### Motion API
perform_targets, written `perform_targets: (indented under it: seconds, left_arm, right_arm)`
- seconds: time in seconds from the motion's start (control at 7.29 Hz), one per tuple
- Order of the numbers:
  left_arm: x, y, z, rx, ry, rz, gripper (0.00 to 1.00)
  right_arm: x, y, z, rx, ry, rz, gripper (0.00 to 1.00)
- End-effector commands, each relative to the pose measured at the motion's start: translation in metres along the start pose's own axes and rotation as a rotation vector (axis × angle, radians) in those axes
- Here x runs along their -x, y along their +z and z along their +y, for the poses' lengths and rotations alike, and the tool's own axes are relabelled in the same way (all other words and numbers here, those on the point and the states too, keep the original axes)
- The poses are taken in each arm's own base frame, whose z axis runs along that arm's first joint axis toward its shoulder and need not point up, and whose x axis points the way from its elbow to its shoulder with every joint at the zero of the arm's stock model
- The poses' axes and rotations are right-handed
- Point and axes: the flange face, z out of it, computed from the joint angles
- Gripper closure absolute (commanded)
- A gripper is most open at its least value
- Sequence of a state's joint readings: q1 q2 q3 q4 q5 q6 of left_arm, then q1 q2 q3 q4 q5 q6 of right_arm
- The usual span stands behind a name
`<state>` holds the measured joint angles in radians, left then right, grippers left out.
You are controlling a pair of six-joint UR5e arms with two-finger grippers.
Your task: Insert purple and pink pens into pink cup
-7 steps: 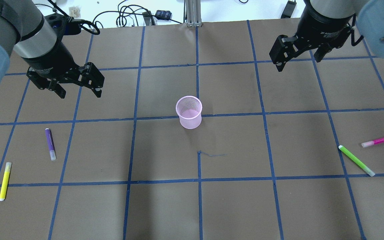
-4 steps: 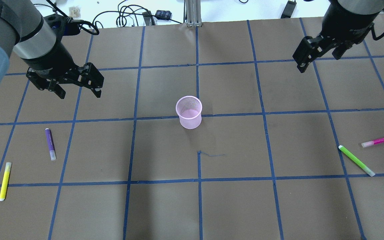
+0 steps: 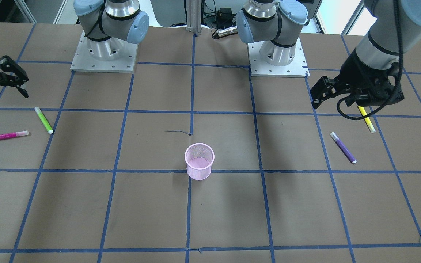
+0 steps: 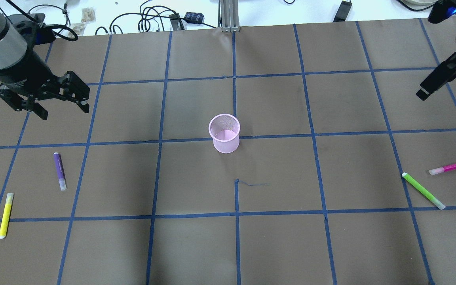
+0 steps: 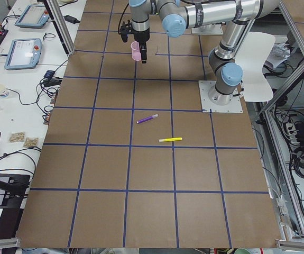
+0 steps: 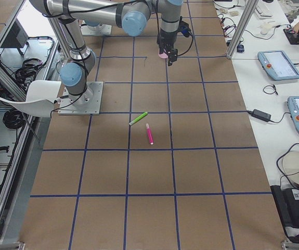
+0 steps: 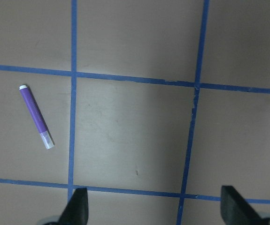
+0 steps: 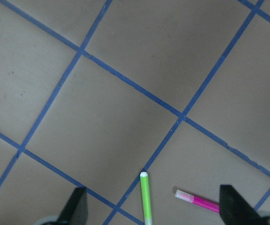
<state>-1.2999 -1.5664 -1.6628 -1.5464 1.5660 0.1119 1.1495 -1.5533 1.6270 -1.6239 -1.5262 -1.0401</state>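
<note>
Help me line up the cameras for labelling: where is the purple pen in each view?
Front-facing: purple pen right of centre.
Overhead: purple pen at left, just below mid-height.
Exterior left: purple pen near the middle.
Exterior right: not visible.
Left wrist: purple pen at left.
Right wrist: not in it.
Shared landmark: pink cup, mid-table.

At the middle of the bench [image 4: 196, 245], upright and well apart from all else, the cup [image 4: 224, 133]. On the robot's left, flat and apart, the left inner pen [image 4: 59, 171] farther from the robot and the left outer pen [image 4: 5, 215] nearer it. On the right, close together without touching, the right inner pen [image 4: 423, 190] nearer the robot and the right outer pen [image 4: 451, 167] just beyond it.
</note>
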Motion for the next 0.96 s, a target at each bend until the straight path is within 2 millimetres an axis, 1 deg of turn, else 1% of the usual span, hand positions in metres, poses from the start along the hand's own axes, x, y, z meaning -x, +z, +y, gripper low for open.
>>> perform_targets:
  seconds: [0.0,0.14,0.27,0.41,0.55,0.69,0.82]
  left_arm:
    - [0.047,0.017,-0.023,-0.002,-0.095,0.003,0.0]
    - [0.063,0.032,-0.036,-0.003,-0.121,0.006,0.0]
    - [0.078,0.051,-0.048,-0.02,-0.137,0.006,0.0]
    - [0.095,0.076,-0.049,0.001,-0.164,0.011,0.0]
    - [0.129,0.098,-0.05,0.004,-0.211,0.017,0.0]
    - [0.147,0.116,-0.052,0.029,-0.234,0.023,0.0]
    - [0.155,0.127,-0.06,0.011,-0.233,0.011,0.0]
  right_arm:
    - [-0.051,0.025,0.041,-0.005,-0.223,-0.051,0.0]
    - [-0.072,0.035,0.057,-0.012,-0.354,-0.065,0.0]
    - [-0.092,0.053,0.069,-0.017,-0.43,-0.096,0.0]
    - [-0.113,0.068,0.087,-0.056,-0.511,-0.124,0.0]
    - [-0.137,0.092,0.109,-0.104,-0.628,-0.162,0.0]
    - [-0.164,0.122,0.136,-0.172,-0.655,-0.201,0.0]
    - [-0.188,0.148,0.166,-0.249,-0.726,-0.218,0.0]
